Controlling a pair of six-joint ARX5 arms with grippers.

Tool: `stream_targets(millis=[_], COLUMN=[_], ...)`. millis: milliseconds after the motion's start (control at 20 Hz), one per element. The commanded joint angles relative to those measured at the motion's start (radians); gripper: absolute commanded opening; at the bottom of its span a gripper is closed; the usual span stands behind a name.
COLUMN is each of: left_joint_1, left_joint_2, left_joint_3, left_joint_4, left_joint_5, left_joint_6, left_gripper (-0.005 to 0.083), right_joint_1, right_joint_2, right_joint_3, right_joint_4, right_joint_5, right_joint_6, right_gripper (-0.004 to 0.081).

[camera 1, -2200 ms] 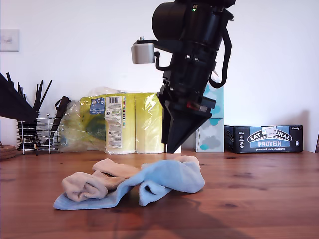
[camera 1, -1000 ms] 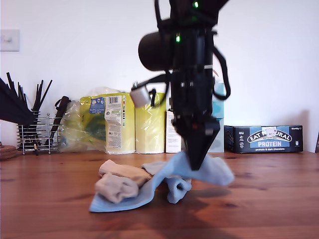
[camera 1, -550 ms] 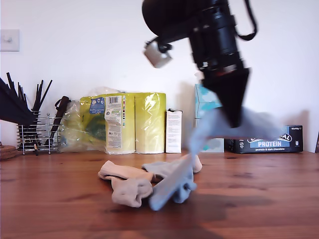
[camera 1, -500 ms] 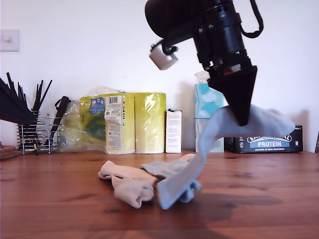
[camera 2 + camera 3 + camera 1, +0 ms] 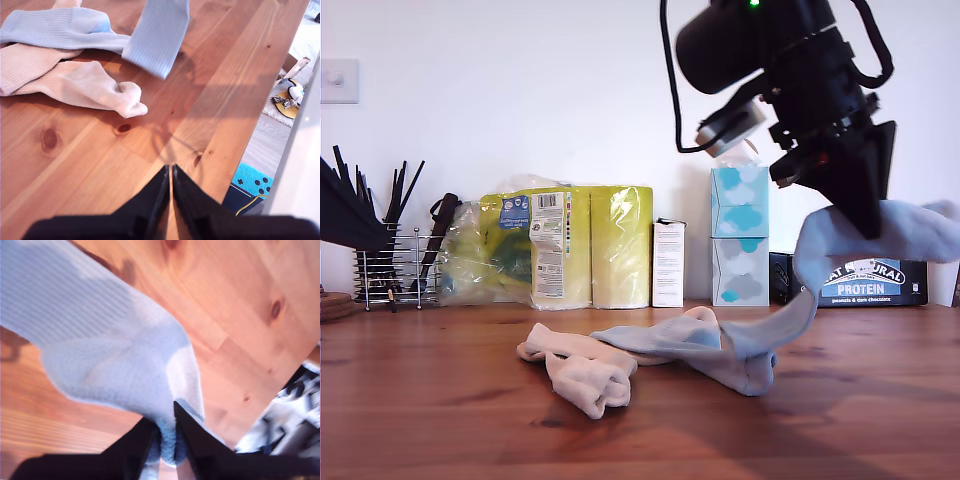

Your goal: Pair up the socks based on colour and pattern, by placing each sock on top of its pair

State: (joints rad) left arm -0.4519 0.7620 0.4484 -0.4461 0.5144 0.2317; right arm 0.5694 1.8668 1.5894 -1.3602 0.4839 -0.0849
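Between my second gripper's (image 5: 167, 440) jaws hangs a blue sock (image 5: 100, 355).

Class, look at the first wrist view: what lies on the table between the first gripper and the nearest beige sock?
Nothing: only bare wood separates my first gripper from the beige sock, as the first wrist view shows.

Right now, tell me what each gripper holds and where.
My second gripper pinches a light blue sock at its heel bend. My first gripper holds nothing.
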Motion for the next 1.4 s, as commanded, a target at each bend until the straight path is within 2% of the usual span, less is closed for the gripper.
stream_targets(millis=[0, 50, 200, 400, 450, 600, 700, 750, 800, 850, 900, 1100, 1200, 1300, 1350], left_joint_1=[-0.003, -0.003, -0.002, -0.002, -0.002, -0.002, -0.002, -0.002, -0.002, -0.002, -0.002, -0.002, -0.002, -0.002, -0.002], left_joint_2=[0.004, 0.004, 0.004, 0.004, 0.004, 0.004, 0.004, 0.004, 0.005, 0.005, 0.005, 0.005, 0.005, 0.005, 0.005], left_joint_3=[-0.001, -0.001, -0.001, -0.001, -0.001, -0.001, -0.001, -0.001, -0.001, -0.001, -0.001, -0.001, -0.001, -0.001, -0.001], left_joint_4=[0.000, 0.000, 0.000, 0.002, 0.005, 0.013, 0.020, 0.021, 0.021, 0.021, 0.021, 0.021, 0.021, 0.021, 0.020], left_joint_5=[0.000, 0.000, -0.007, -0.036, -0.040, -0.053, -0.053, -0.053, -0.053, -0.053, -0.054, -0.079, -0.084, -0.088, -0.090], left_joint_6=[0.004, 0.004, 0.004, 0.005, 0.005, 0.005, 0.005, 0.005, 0.005, 0.005, 0.005, 0.004, 0.004, 0.005, 0.004], left_gripper=[-0.0019, -0.0019, -0.0019, -0.0019, -0.0019, -0.0020, -0.0020, -0.0020, -0.0020, -0.0020, -0.0020, -0.0020, -0.0020, -0.0020, -0.0020], right_joint_1=[-0.010, -0.024, -0.053, -0.067, -0.069, -0.055, -0.011, 0.014, 0.037, 0.057, 0.070, 0.083, 0.058, 0.018, -0.001], right_joint_2=[0.008, 0.008, 0.008, 0.009, 0.009, 0.009, 0.008, 0.008, 0.008, 0.008, 0.006, -0.023, -0.043, -0.066, -0.069], right_joint_3=[0.011, 0.011, -0.014, -0.176, -0.215, -0.265, -0.265, -0.265, -0.265, -0.265, -0.265, -0.265, -0.264, -0.264, -0.264], right_joint_4=[-0.004, -0.007, -0.008, -0.011, -0.011, -0.013, -0.013, -0.013, -0.013, -0.013, -0.013, 0.006, 0.060, 0.133, 0.165], right_joint_5=[-0.026, -0.049, -0.204, -0.223, -0.254, -0.441, -0.532, -0.541, -0.541, -0.541, -0.541, -0.513, -0.491, -0.492, -0.492], right_joint_6=[0.050, 0.070, 0.103, 0.135, 0.143, 0.149, 0.148, 0.146, 0.137, 0.134, 0.116, 0.051, 0.051, 0.060, 0.061], right_gripper=[-0.0010, -0.0010, -0.0011, -0.0011, -0.0011, 0.0008, 0.0149, 0.0260, 0.0335, 0.0381, 0.0390, 0.0380, 0.0260, 0.0033, -0.0006])
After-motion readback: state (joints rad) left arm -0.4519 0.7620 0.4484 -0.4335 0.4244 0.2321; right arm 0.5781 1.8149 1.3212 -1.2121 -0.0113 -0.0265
